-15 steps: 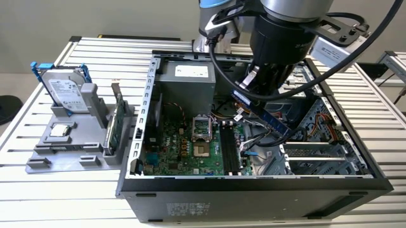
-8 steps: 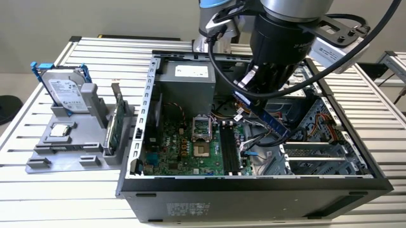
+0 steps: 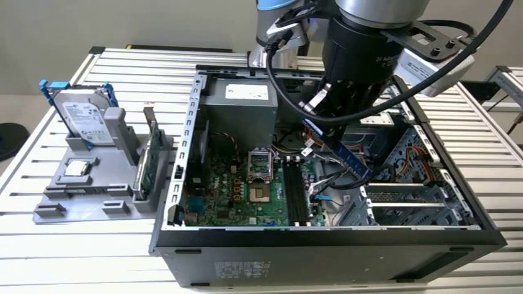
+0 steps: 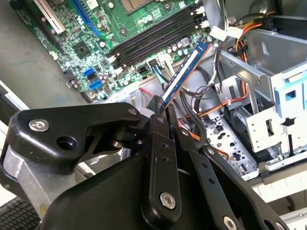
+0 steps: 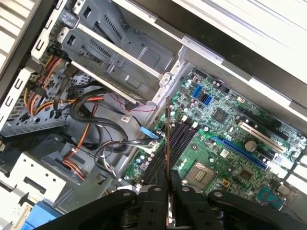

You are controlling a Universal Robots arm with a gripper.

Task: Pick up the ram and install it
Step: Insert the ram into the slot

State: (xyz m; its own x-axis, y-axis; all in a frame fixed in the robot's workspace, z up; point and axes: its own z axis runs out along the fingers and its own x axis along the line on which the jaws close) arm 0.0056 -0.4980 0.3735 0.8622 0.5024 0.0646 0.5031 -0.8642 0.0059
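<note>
Table [image 3: 73, 245]: slatted metal, with your open case [image 3: 327, 245] on it.
Ram [image 4: 184, 74]: above the slots [image 4: 153, 38], not seated.
Gripper [image 4: 163, 109]: jaws clamped around the middle of the ram.
Handling: likely light, stiff and fragile; grip the flat faces, never the contacts.

Wears a glossy black cylindrical wrist housing [image 3: 359, 55], silver-grey above. Trails thick black looping cables [image 3: 270, 70]. Carries a white camera box [image 3: 433, 66] alongside. Ends in matte black jointed jaws dotted with silver screws [image 4: 166, 200].
</note>
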